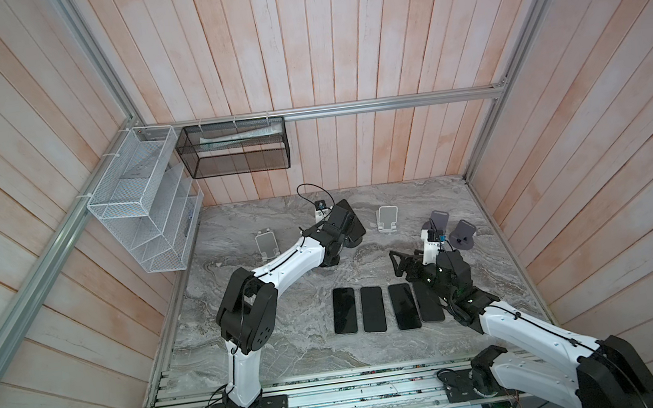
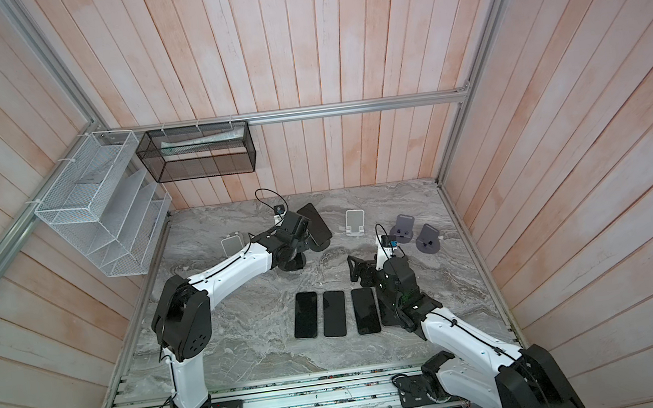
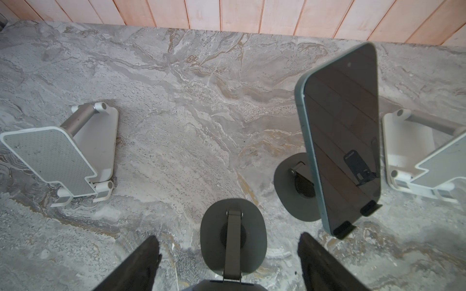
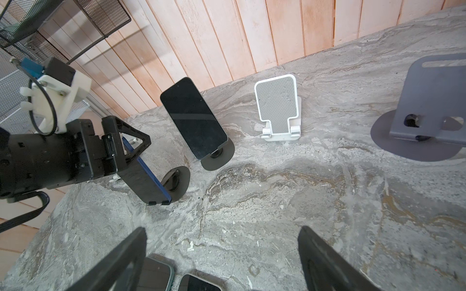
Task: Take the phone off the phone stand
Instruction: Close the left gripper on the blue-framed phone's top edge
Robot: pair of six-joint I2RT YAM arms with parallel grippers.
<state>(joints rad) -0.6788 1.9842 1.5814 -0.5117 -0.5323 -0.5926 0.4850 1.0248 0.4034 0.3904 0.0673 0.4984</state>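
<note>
Left end effector (image 3: 228,240) is at the back of the bench (image 1: 292,355), jaws parted and straddling the top of the blue-edged phone (image 4: 151,173). A gap shows on either side, so there is no grip. This phone leans tilted on its dark phone stand (image 4: 177,182), lower edge in the lips. Second phone (image 4: 193,121) rests on the neighbouring stand (image 4: 219,156) just beside. Right end effector (image 4: 222,252) is released and empty, over the right-hand end of the row of four phones (image 1: 374,308) lying flat.

Grey marble table (image 1: 292,359), row of flat phones (image 1: 372,308), white stands (image 1: 387,218), dark stands (image 1: 462,234)
</note>
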